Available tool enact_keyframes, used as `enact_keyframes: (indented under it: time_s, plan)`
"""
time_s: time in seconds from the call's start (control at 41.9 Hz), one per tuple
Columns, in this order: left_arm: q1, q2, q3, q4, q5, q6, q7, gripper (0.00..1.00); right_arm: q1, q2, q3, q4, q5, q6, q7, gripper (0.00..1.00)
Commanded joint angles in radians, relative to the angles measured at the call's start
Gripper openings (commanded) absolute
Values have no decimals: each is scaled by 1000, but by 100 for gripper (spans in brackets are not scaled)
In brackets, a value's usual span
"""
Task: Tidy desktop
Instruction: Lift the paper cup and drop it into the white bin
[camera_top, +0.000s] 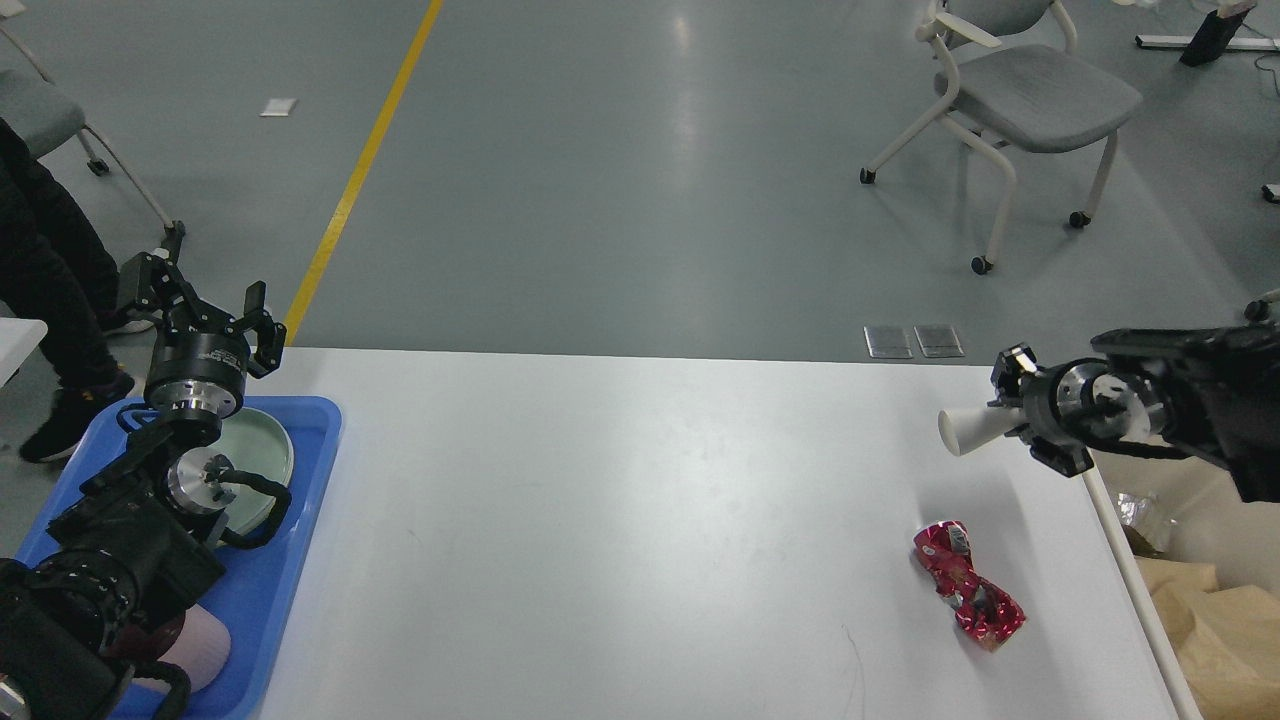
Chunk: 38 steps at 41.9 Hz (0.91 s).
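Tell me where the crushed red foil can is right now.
In the head view, the crushed red foil can lies on the white desktop near its right edge, below the right gripper, which holds a white paper cup.

A smooth matt tabletop (640, 520) is seen; the crumpled red wrapper (967, 592) looks like glossy foil, the blue tray (290, 560) like smooth plastic

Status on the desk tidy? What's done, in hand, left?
Done: a pale green plate already sits in the blue tray. In hand: the right gripper holds a white paper cup lifted off the desktop, beside the beige bin. Left: the crushed red can lies on the desktop near its right edge. The left gripper is open and empty above the tray.
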Motion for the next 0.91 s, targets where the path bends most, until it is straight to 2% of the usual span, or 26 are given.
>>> enact_keyframes:
  time_s: [0.0,0.358,0.502,0.597,0.645,0.693,0.884]
  plan:
    - [0,0,0,0,0,0,0,97,170,-72,-12,99,-9,61,0,8]
    - [0,0,0,0,0,0,0,97,606,-195,-29,193,-75,253,-2,8]
    - [0,0,0,0,0,0,0,97,646,-212,-44,179,-94,247,-2,9]
    - [0,0,0,0,0,0,0,97,587,-218,-101,133,-151,190,-2,9]
    - [0,0,0,0,0,0,0,97,458,-218,-142,84,-160,93,-2,11]
    - [0,0,0,0,0,0,0,97,360,-218,-153,38,-160,37,-2,11]
    - [0,0,0,0,0,0,0,97,10,-210,-145,-160,-165,-32,0,15]
